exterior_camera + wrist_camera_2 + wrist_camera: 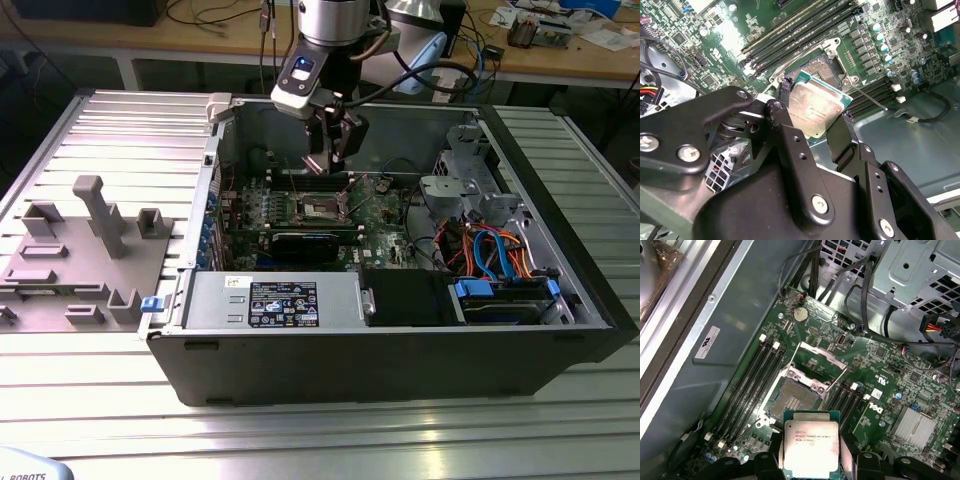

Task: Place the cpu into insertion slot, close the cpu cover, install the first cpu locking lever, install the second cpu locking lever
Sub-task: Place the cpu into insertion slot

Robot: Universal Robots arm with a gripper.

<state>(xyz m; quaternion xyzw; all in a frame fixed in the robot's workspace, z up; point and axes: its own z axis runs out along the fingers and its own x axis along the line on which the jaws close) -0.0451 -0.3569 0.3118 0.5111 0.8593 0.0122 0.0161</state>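
Observation:
The cpu (811, 445), a flat square chip with a dull silver top and green edge, is held between the black fingers (785, 92) of my gripper (815, 102), which is shut on it. In the exterior view the gripper (335, 158) hangs inside the open computer case, a little above the motherboard. The insertion slot (794, 398) lies open just beyond the chip, its pin field bare. The cpu cover (821, 356), a silvery frame, is swung up at the slot's far side. A thin locking lever (867, 96) sticks out beside the slot.
Black memory slots (747, 390) flank the socket on both sides. A drive cage (470, 165) and bundled cables (490, 250) fill the case at the exterior view's right, a power supply (270, 300) sits along the front, and a grey fixture (80, 250) stands outside at the left.

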